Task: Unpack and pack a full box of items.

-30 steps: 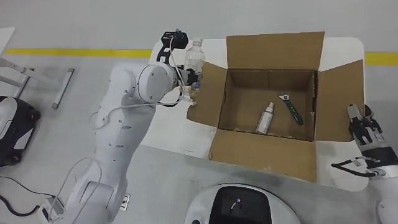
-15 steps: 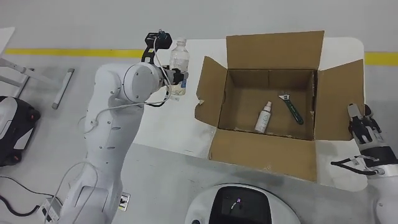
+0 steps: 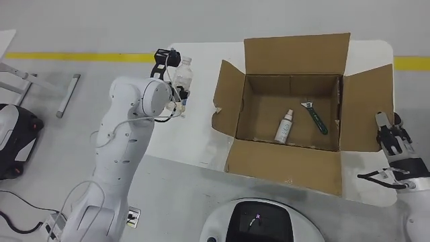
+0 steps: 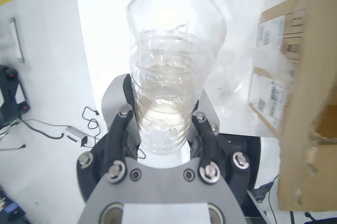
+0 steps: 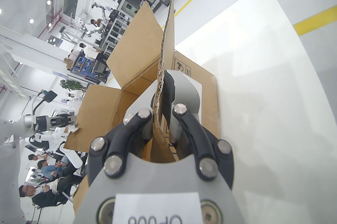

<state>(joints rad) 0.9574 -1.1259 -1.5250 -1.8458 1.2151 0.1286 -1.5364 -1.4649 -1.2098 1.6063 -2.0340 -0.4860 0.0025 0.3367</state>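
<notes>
The left gripper (image 4: 162, 104) pinches a clear plastic bottle (image 4: 173, 38) over the left edge of the white desk (image 3: 195, 141), left of the open brown cardboard box (image 3: 289, 163). The right gripper (image 5: 160, 93) pinches the box's right flap (image 5: 168, 33).

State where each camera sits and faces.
Top view: above the arms, looking down at table and open box; both arms show.
Left wrist view: on that wrist, facing the bottle in the left pincer.
Right wrist view: on that wrist, facing the right pincer shut on a box flap.
Shared: top and left wrist views show the bottle.
</notes>
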